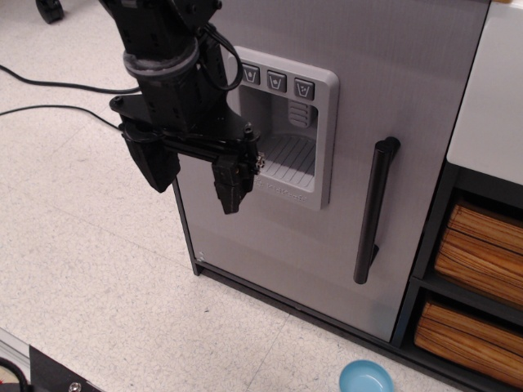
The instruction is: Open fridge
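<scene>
The fridge (pixel 409 98) stands in the middle, with a flat grey door in a black frame. Its vertical black bar handle (pixel 373 211) is at the door's right side. A recessed grey dispenser panel (pixel 288 139) with three buttons sits at the upper middle of the door. My black gripper (pixel 194 178) hangs in front of the door's left edge, left of the dispenser and well left of the handle. Its two fingers (pixel 233 186) are spread apart with nothing between them. The door looks shut.
A dark shelf unit (pixel 425 269) with brown wood-grain bins stands right of the fridge, under a white top (pixel 494 98). A small blue bowl (pixel 366 378) lies on the speckled floor at the bottom. Black cables (pixel 49 86) run across the floor at upper left.
</scene>
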Controlling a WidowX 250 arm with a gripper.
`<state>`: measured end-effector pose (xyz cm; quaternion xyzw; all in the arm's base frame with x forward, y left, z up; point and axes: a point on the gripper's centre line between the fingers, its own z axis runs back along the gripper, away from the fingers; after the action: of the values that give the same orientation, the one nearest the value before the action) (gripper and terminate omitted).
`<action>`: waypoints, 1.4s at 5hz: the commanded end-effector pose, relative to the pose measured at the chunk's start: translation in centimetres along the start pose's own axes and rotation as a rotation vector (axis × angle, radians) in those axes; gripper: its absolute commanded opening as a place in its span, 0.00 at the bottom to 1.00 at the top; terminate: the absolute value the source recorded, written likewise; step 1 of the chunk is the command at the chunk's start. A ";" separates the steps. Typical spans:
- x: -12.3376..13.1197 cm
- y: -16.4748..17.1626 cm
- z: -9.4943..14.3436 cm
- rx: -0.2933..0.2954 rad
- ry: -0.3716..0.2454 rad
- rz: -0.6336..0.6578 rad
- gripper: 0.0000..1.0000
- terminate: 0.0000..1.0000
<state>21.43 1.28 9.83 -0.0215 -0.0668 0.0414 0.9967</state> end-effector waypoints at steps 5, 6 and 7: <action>10.0 -8.0 -5.1 -0.058 -0.155 -0.135 1.00 0.00; 11.4 -9.2 -5.0 -0.074 -0.179 -0.113 1.00 0.00; 12.4 -10.4 -4.9 -0.069 -0.201 -0.092 1.00 0.00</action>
<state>34.37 -7.96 5.34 -0.0429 -0.1448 -0.0031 0.9885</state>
